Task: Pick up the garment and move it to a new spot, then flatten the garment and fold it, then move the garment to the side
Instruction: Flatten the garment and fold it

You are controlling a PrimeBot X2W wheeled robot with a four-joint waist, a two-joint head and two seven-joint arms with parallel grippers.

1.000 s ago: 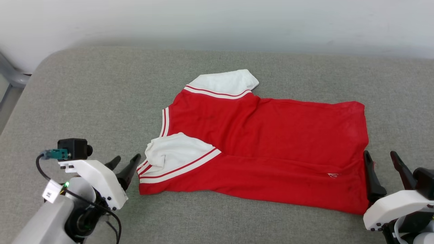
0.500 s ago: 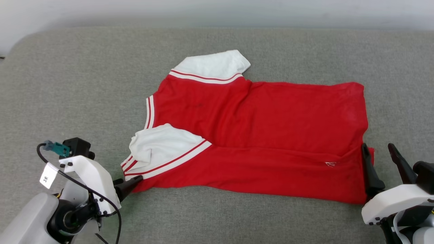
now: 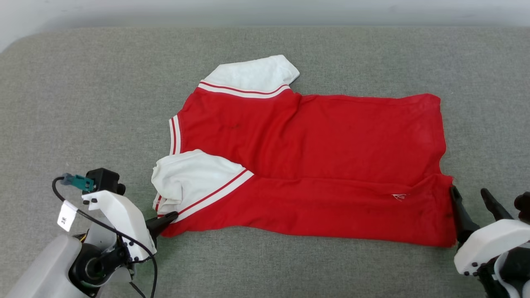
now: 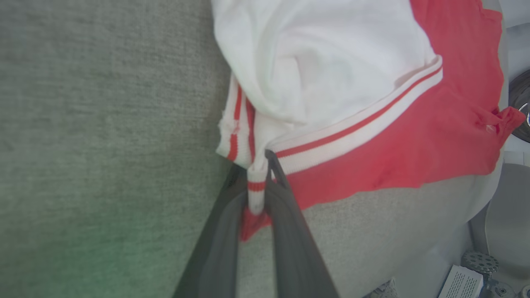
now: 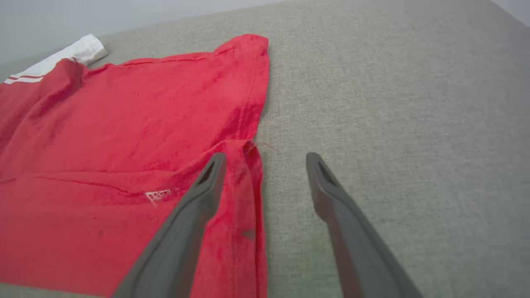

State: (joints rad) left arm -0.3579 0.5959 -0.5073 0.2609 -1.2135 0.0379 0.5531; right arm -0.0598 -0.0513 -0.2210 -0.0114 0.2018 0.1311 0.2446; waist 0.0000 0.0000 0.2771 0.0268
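The garment [image 3: 310,165], red with white sleeves and striped trim, lies spread on the grey padded surface [image 3: 83,103], neck to the left and hem to the right. No lettering shows on its upturned side. My left gripper [image 3: 167,217] is shut on the garment's near-left corner. In the left wrist view the left gripper [image 4: 257,184] pinches the striped trim below the white sleeve [image 4: 331,62]. My right gripper [image 3: 472,198] stands open at the near-right hem corner. In the right wrist view the right gripper [image 5: 265,159] has one finger over the red hem [image 5: 244,182] and the other over bare surface.
A pale wall [image 3: 265,10] runs along the far edge of the surface, whose far-left corner [image 3: 16,41] is rounded. Past the surface edge in the left wrist view are a printed white sheet [image 4: 459,283] and round grey parts [image 4: 476,263].
My left gripper went from open beside the sleeve to shut on the garment's near-left corner. The head camera tilted, shifting the picture. The right gripper stayed open at the hem.
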